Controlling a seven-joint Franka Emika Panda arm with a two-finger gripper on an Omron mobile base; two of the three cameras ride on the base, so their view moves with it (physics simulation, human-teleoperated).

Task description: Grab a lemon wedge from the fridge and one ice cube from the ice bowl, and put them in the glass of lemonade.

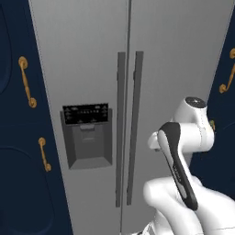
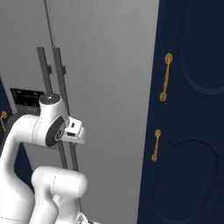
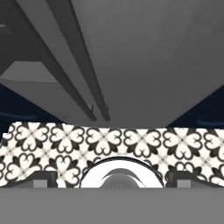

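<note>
The fridge (image 1: 92, 55), a tall silver-grey two-door unit, stands shut and square in front of the robot, so the lemon wedge presumably lies behind its doors, hidden for now; opening a door looks like the step in hand. Reading the left base view from left to right: a navy cabinet (image 1: 18, 151) with curved brass handles (image 1: 26, 82) flanks the fridge, then comes the left door with its black-panelled dispenser recess (image 1: 87, 137), then the two long dark vertical handles (image 1: 128, 128) either side of the centre seam, then the plain right door, with the white arm (image 1: 183, 151) folded in front of it and more navy cabinetry beyond. In the hand view the claw (image 3: 112, 179) points down toward the black-and-white patterned floor tiles (image 3: 140, 142) at the fridge's foot, its two dark tips far apart near the picture's bottom corners, so it is released and carries nothing. To do this well, I judge the arm should unfold and turn the claw to face the doors, line the spread tips up across one handle only, clench squarely at a middle height, then pull along the door's arc, not straight back, so the grip does not slip. Which door hides the wedge cannot be told.
</note>
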